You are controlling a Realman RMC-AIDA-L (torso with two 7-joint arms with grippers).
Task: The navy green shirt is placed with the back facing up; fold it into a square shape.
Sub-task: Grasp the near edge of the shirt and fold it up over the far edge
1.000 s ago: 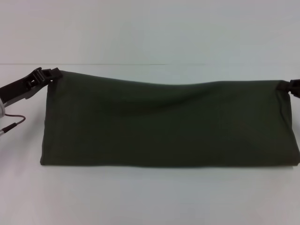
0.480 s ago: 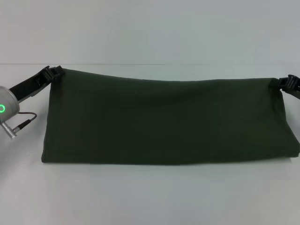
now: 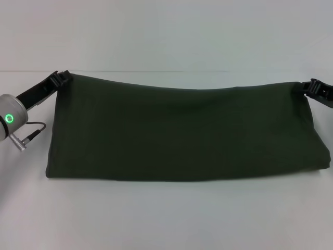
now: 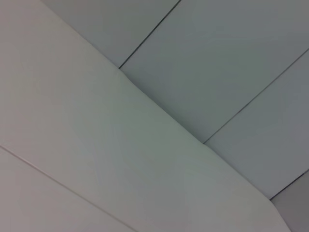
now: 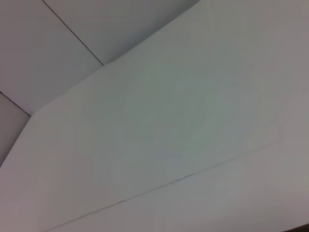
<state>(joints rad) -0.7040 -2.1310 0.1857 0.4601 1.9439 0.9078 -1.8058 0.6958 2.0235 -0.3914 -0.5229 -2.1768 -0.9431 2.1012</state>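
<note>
Pinching the far corners of the dark olive-green cotton shirt (image 3: 182, 133), the left claw (image 3: 61, 78) & right claw (image 3: 311, 87), both clenched on cloth, have brought the ends of its sagging top edge slightly closer together vs a sec ago, so the folded band on the white tabletop (image 3: 166, 219) looks ready for the next fold.

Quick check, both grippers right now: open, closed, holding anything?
Left gripper: closed on the far left corner of the shirt.
Right gripper: closed on the shirt's far right corner.
</note>
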